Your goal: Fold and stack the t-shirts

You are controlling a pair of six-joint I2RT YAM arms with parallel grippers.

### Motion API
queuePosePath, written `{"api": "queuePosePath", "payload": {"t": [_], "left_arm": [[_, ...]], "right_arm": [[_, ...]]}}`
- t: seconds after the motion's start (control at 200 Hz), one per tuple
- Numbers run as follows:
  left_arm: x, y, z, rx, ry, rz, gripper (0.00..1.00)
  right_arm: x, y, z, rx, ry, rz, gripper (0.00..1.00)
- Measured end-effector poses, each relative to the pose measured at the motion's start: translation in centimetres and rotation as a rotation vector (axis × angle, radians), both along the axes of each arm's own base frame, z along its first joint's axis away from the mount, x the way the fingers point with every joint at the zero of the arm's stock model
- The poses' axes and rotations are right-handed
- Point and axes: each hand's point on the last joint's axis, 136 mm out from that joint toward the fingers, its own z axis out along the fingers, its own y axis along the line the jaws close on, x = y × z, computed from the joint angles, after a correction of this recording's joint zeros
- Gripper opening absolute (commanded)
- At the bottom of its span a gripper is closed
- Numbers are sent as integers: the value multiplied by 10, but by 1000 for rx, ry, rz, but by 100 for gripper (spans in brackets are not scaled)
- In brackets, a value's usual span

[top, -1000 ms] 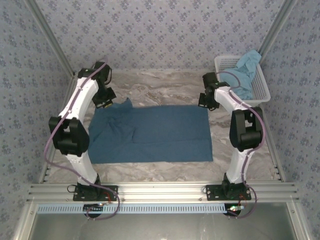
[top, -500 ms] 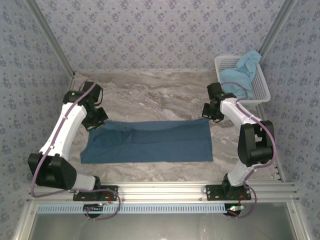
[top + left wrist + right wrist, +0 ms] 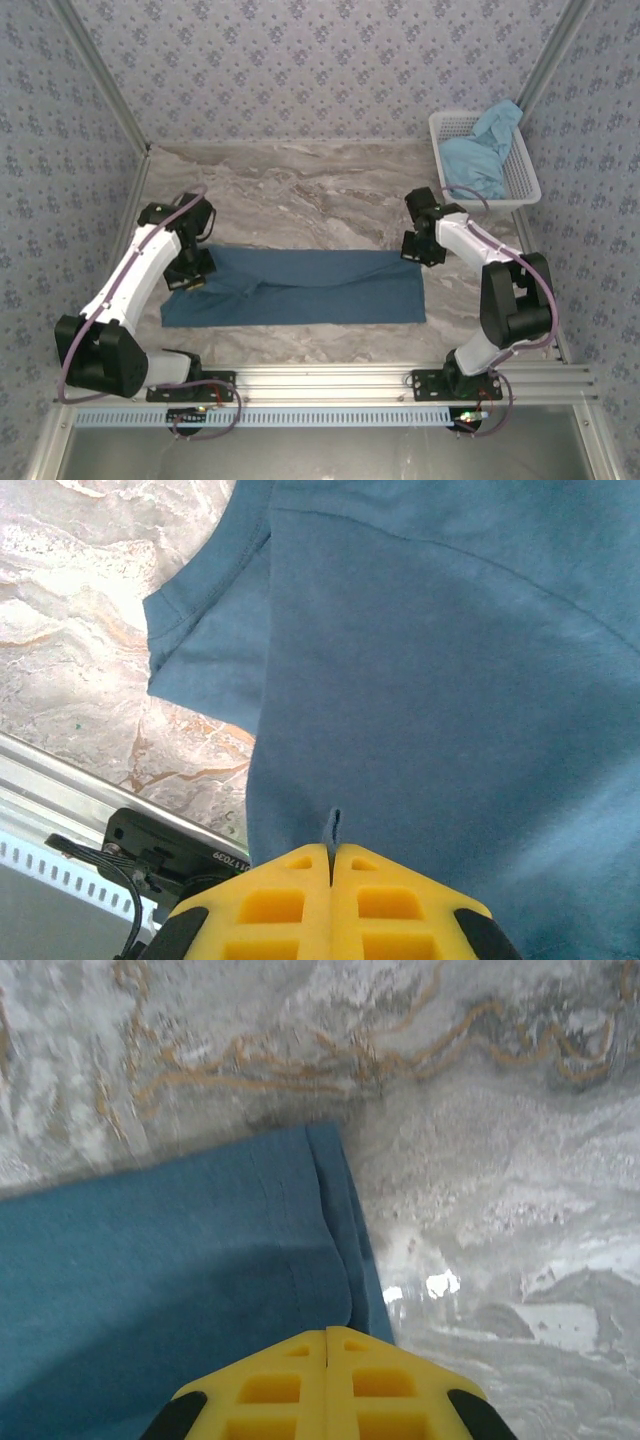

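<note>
Pinching teal t-shirt [image 3: 300,290] edge: left end effector [image 3: 331,848], right end effector [image 3: 327,1334].

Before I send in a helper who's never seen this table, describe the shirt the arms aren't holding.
On the marble table, in the far right corner, stands a white mesh basket. The sky-blue t-shirt lies crumpled inside it. It is paler and bunched up, unlike the darker teal-blue t-shirt stretched flat in the middle.

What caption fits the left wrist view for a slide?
Left tool shut on a fold of the teal-blue t-shirt, over the marble table.
</note>
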Motion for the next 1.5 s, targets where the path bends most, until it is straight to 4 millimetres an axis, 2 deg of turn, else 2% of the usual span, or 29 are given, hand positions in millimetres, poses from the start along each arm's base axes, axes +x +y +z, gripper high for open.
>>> {"api": "queuePosePath", "payload": {"t": [0.48,0.744,1.314,1.499], "left_arm": [[-17,-11,-17,31,51,-62,0],[-30,-19,-29,40,83,-72,0],[-43,-28,-43,11,116,-70,0],[-42,-32,-43,5,108,-73,0]], "right_arm": [[-15,-7,-3,-40,36,-20,0],[-17,-9,-3,-49,42,-24,0],[-18,-17,0,-86,28,-45,0],[-16,-20,2,-94,19,-53,0]]}}
